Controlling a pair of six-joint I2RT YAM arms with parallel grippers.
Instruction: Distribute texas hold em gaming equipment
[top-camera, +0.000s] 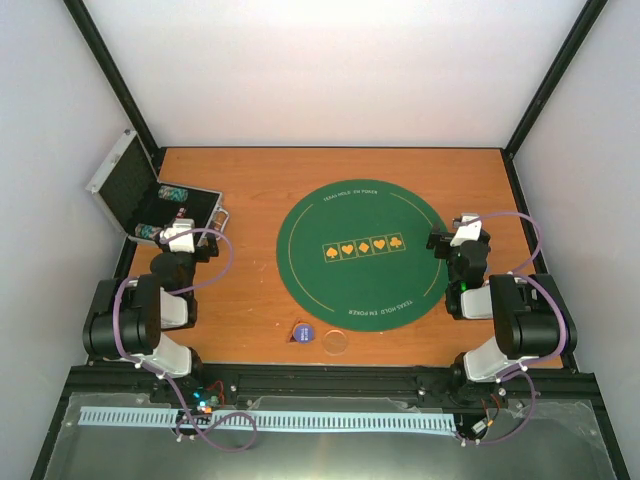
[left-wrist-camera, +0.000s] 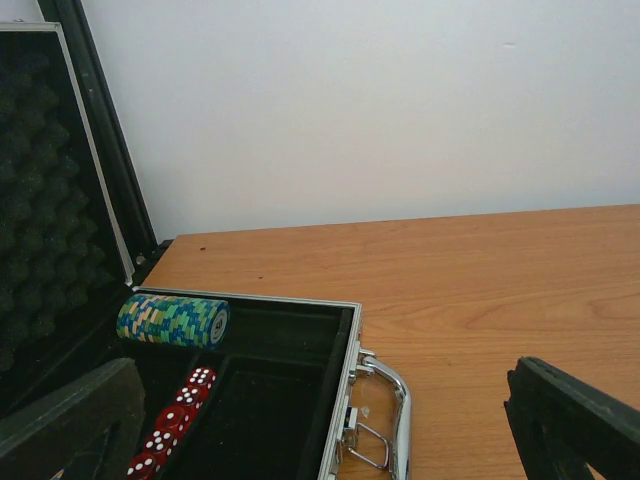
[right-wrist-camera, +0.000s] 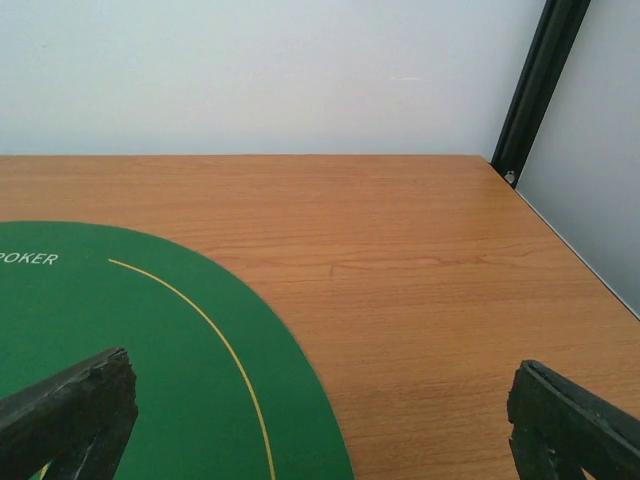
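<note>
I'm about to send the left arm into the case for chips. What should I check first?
1. Left pincer open and empty: ok.
2. Right pincer open and empty, over the mat's right edge: ok.
3. Silver case lid raised: ok.
4. Chip stack uncovered, lying on its side in the case: ok.
5. Green poker mat lying flat: ok.
</note>
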